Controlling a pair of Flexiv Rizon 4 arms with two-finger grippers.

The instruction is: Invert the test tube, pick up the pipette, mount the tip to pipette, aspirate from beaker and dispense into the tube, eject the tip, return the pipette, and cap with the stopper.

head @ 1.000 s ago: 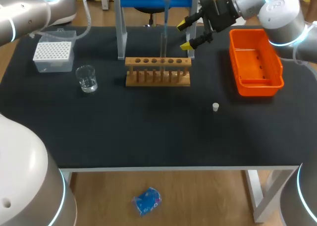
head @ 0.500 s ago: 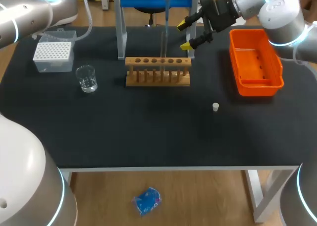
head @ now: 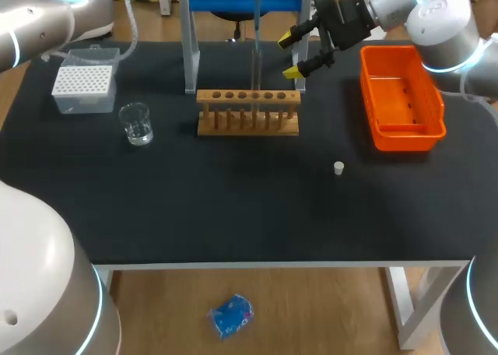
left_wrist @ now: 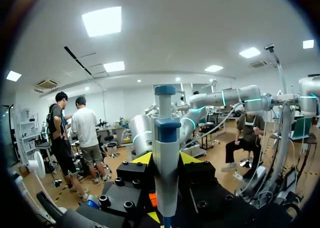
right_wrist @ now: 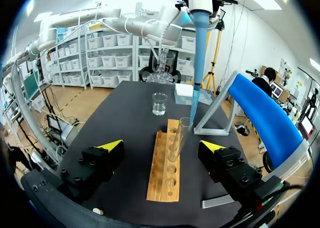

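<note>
The left gripper (left_wrist: 165, 160) is pinching the pipette (left_wrist: 166, 133) from two sides, its yellow tips pressing against the white and blue body, and is holding it upright. In the right wrist view the pipette's blue shaft is hanging straight down, with its thin end right at the mouth of the test tube (right_wrist: 180, 138); whether it is dipping inside I cannot tell. The test tube is standing mouth up in a hole of the wooden rack (right_wrist: 162, 173). The right gripper (right_wrist: 162, 145) is hovering near the rack's right end with its fingers spread wide, touching nothing; in its own view the rack and tube are showing between them. Ahead of the rack the beaker (right_wrist: 159, 103) is sitting on the black worktop (right_wrist: 125, 118), with the tip box (right_wrist: 184, 93) just beyond it. In the head view the stopper (head: 338, 167) is lying alone on the worktop, in front of the rack's right end and well apart from it, and the orange bin (head: 401, 98) is sitting to the rack's right
</note>
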